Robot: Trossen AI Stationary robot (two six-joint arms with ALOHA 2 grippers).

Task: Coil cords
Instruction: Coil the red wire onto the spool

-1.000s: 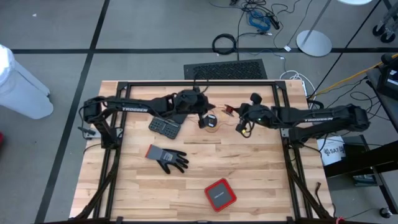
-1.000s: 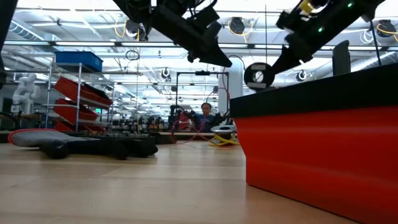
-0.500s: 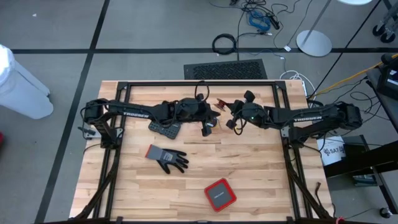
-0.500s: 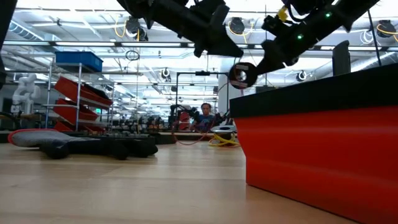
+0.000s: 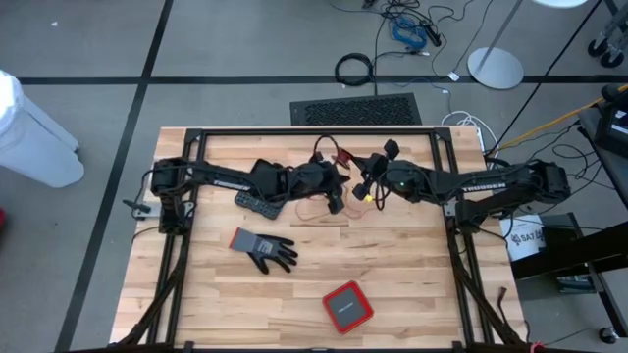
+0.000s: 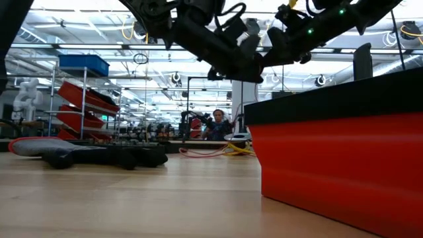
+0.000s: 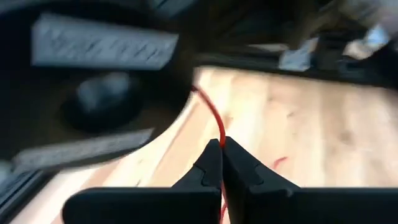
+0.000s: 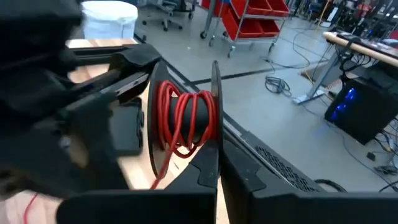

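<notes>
I am looking down on a pale wooden table (image 5: 392, 284) with a black frame, standing on a grey floor; the low view looks past it into a long workshop with red shelving, where one person (image 6: 217, 124) sits far off.

On the table I count one grey glove (image 5: 263, 249), one dark keypad-like device (image 5: 257, 204), one red square box (image 5: 347, 306) near the front edge, and two arms. Of the cords I can make out one red cord (image 8: 181, 122) for sure; a small yellow bit (image 5: 365, 196) shows at the right gripper, but I cannot tell what it is.

The red cord is thin. Several turns of it are wound on a small black spool (image 8: 215, 106), and a loose length trails down to the table around the middle of the far half (image 5: 312, 212).

Both arms reach inward from the sides and meet over the table's far middle, raised above the wood. The left gripper (image 7: 222, 163) is clenched on the red cord, its fingers pressed together with the strand running out between the tips. The right gripper (image 8: 219, 163) is closed too, its fingers pinching the rim of the black spool, just beside the left gripper.
</notes>
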